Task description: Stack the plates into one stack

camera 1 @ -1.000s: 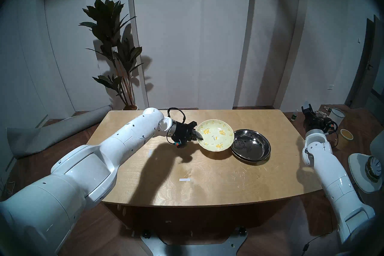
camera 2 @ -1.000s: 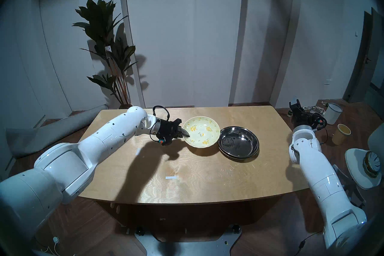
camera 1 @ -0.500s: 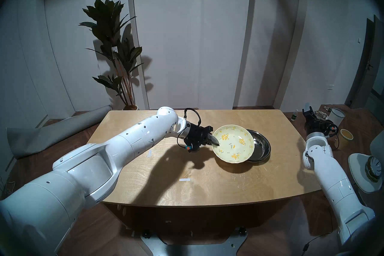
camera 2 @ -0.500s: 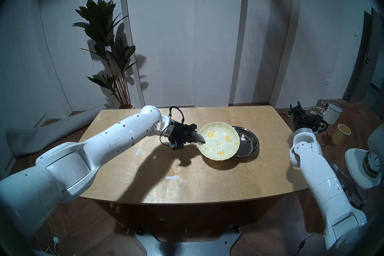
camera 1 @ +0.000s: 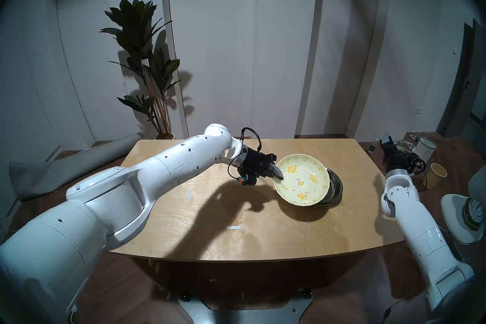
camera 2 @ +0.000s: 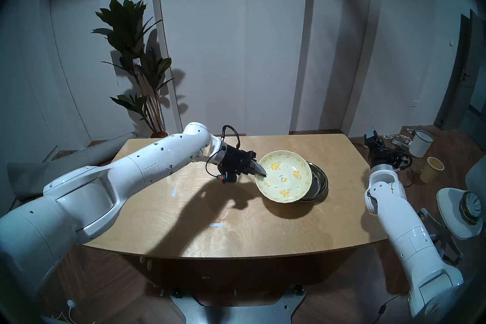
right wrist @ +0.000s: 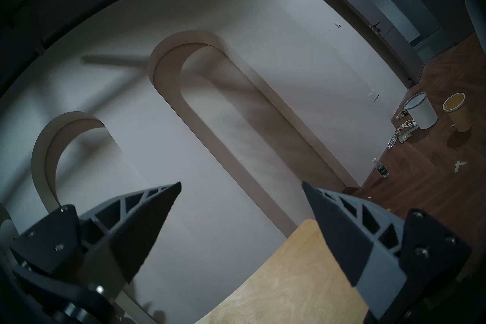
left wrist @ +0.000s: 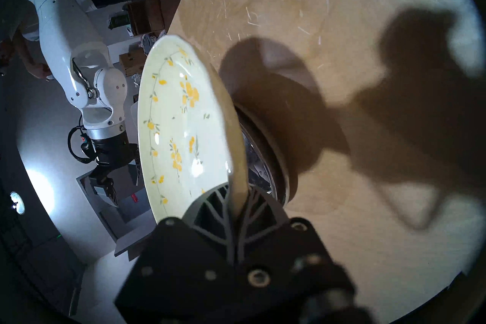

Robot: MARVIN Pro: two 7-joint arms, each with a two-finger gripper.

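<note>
The left gripper (camera 1: pixel 278 175) pinches one edge of the flowered plate (camera 1: pixel 302 178), which juts out beyond its fingertips, tilted above the steel plate (camera 1: pixel 338 184). Held by one edge, it may slip, or land off-center. The right gripper (right wrist: pixel 241 213) idles open.

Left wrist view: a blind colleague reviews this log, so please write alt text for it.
The left tool is shut on the rim of a pale yellow floral plate, held above a steel dish on the wooden table.
</note>
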